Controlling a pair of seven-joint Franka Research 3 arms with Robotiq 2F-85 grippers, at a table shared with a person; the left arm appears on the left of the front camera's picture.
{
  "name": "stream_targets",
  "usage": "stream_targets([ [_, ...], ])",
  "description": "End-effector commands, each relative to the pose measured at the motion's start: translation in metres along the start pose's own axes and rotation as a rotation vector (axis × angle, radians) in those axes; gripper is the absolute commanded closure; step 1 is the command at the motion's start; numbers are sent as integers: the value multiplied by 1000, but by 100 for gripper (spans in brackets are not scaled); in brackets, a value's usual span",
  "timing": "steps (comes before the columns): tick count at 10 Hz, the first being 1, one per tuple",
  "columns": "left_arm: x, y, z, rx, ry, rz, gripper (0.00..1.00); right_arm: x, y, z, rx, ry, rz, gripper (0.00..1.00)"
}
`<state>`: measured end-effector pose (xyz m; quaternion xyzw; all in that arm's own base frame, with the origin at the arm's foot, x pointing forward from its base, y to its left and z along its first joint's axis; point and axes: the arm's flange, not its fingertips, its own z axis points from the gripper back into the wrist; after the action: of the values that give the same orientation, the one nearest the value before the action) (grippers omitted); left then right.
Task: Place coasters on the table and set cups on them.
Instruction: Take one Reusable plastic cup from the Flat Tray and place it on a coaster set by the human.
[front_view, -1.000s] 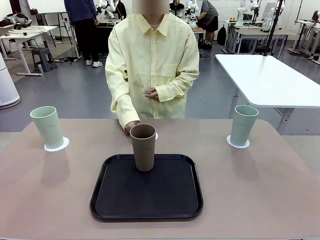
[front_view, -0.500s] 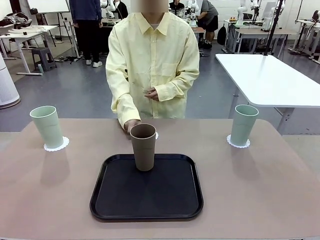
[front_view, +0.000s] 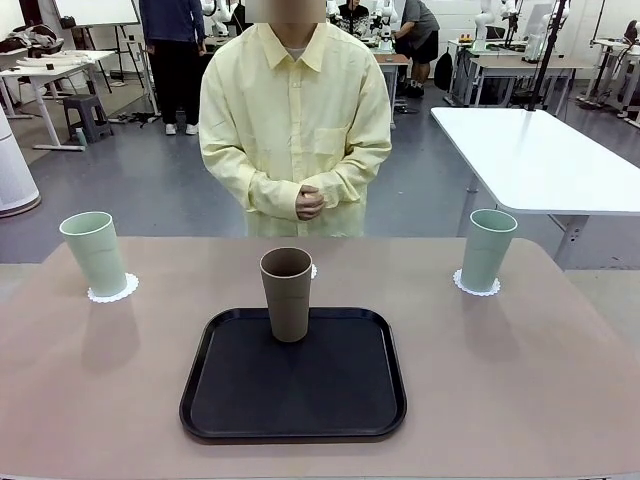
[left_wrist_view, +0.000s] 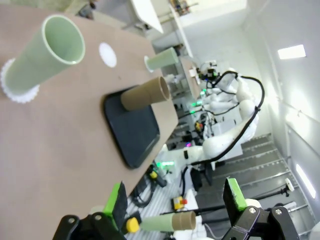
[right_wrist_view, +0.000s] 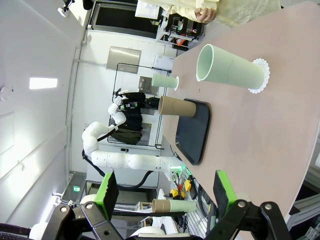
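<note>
Beige-pink table (front_view: 560, 380), busy lab (front_view: 560, 60) behind. Front view: one mint cup (front_view: 95, 253) stands on a coaster (front_view: 120, 291) at nine o'clock, a second mint cup (front_view: 488, 250) on another at three; the brown cup (front_view: 287, 295) stands on the black tray (front_view: 300, 400), a bare coaster (front_view: 312, 271) peeking at its twelve. Left wrist view: left end effector (left_wrist_view: 175, 192) spread wide, empty. Right wrist view: right end effector (right_wrist_view: 165, 185) likewise. Final step, I judge: grasp the brown cup upright and carry it onto the bare coaster.
</note>
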<state>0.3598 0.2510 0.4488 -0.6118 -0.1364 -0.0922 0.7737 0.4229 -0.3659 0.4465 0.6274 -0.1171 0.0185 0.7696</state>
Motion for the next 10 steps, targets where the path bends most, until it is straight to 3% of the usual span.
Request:
stream_targets([
  [1,-1,0,0,-5,-4,0,0,0,0,-2,-10,2,-8,0],
  [6,-1,0,0,-5,-4,0,0,0,0,0,0,0,0,0],
  [10,-1,0,0,-5,-4,0,0,24,73,-109,-249,248,126,0],
])
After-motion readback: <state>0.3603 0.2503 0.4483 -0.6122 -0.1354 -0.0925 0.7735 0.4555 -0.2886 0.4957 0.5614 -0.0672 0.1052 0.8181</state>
